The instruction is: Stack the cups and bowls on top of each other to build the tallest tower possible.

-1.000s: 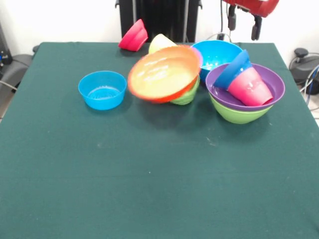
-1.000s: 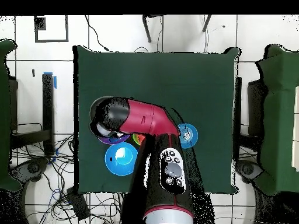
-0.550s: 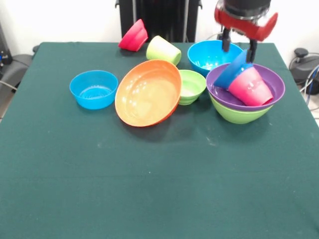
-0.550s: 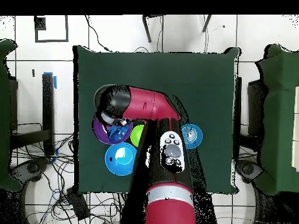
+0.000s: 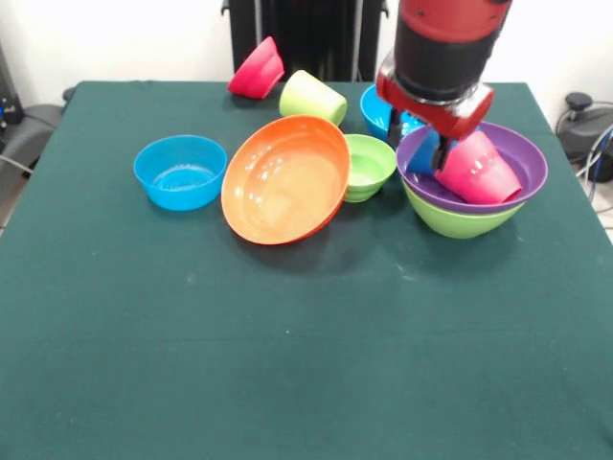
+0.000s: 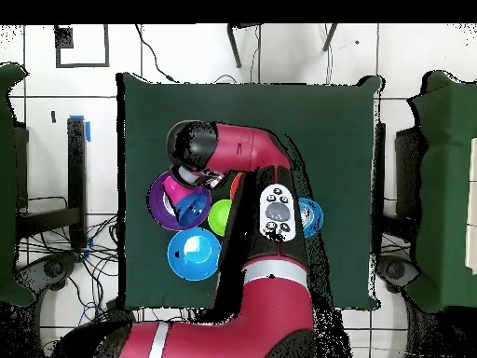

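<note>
Arm (image 5: 445,43) cut off by top edge in front view, hiding most of large light blue bowl (image 5: 375,105) and much of dark blue bowl (image 5: 422,153). Gripper (image 5: 418,153) fingertips visible at purple bowl (image 5: 522,158) rim, jaw open. Overhead: arm covers orange bowl, probably green cup too.

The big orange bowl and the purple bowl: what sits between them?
In the front view, a small lime-green bowl sits between the orange bowl and the purple bowl, touching the orange one's rim.
</note>
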Tool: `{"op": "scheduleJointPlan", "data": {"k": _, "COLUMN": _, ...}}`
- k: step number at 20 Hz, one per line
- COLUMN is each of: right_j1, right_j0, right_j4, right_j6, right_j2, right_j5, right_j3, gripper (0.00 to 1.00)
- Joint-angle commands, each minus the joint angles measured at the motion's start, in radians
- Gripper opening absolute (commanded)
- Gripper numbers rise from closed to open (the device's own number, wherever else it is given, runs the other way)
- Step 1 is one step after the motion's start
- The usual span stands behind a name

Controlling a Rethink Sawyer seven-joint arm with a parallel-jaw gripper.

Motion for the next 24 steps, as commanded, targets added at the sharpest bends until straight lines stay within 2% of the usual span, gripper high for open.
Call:
{"op": "scheduleJointPlan", "data": {"k": 1, "right_j1": 0.101, "right_j0": -0.015, "right_j4": -0.106, "right_j6": -0.068, "right_j2": 0.019, "right_j5": 0.057, "right_j3": -0.126, "gripper": 1.00}}
{"op": "scheduleJointPlan", "data": {"k": 10, "right_j1": 0.157, "right_j0": 0.000, "right_j4": -0.137, "right_j6": -0.044, "right_j2": -0.002, "right_j5": 0.014, "right_j3": -0.154, "gripper": 1.00}}
{"op": "scheduleJointPlan", "data": {"k": 18, "right_j1": 0.237, "right_j0": -0.014, "right_j4": -0.144, "right_j6": -0.056, "right_j2": 0.000, "right_j5": -0.056, "right_j3": -0.198, "gripper": 1.00}}
{"op": "scheduleJointPlan", "data": {"k": 24, "right_j1": 0.229, "right_j0": -0.024, "right_j4": -0.160, "right_j6": -0.049, "right_j2": -0.022, "right_j5": -0.152, "right_j3": -0.172, "gripper": 1.00}}
